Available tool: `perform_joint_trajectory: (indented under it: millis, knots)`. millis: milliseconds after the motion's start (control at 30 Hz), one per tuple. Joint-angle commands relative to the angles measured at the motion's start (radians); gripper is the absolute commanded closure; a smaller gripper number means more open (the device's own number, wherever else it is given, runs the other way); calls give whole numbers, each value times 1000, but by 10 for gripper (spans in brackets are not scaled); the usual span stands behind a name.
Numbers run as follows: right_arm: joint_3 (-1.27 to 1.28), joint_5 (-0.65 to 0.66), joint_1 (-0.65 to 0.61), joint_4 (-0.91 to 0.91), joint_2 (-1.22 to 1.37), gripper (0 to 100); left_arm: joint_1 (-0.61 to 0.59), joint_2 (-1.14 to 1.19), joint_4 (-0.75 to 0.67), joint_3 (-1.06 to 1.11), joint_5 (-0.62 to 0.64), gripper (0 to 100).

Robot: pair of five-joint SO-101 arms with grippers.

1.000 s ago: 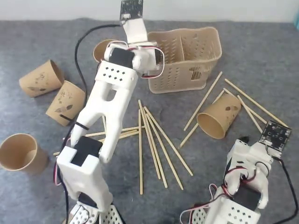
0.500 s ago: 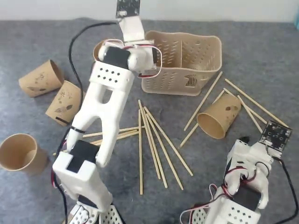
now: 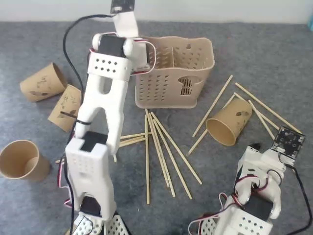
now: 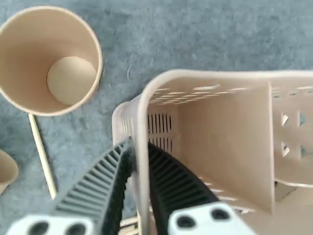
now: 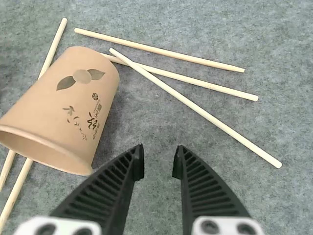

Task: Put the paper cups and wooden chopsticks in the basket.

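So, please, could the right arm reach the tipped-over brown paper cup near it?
Probably yes: the right gripper hangs open just beside the tipped brown paper cup, only bare grey carpet between them.

Overhead view of table [image 3: 274,58], close downward wrist views, left's sharing basket [image 3: 166,90]

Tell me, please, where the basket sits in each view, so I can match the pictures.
High view: the basket stands at top centre, just right of the left arm.
Left wrist view: its rim and inside, with the left pincer clamped across its wall.
Right wrist view: faces the tipped cup, which the high view shows right of the basket.
Shared landmark: the basket's inner divider.
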Motion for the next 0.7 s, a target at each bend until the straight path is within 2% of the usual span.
perform_joint_trajectory:
  millis: [0,233,467,667]
  knots:
    - [-3,-5,7,-21,-13,887,-8,28,57,-147,-6,988]
    - [-3,-5,7,-21,-13,887,-8,92,89,-232,-5,976]
    - [-3,-5,7,-21,-13,887,-9,25,92,-226,-5,738]
    - [-3,9,7,-21,-13,887,-8,-41,92,-226,-9,706]
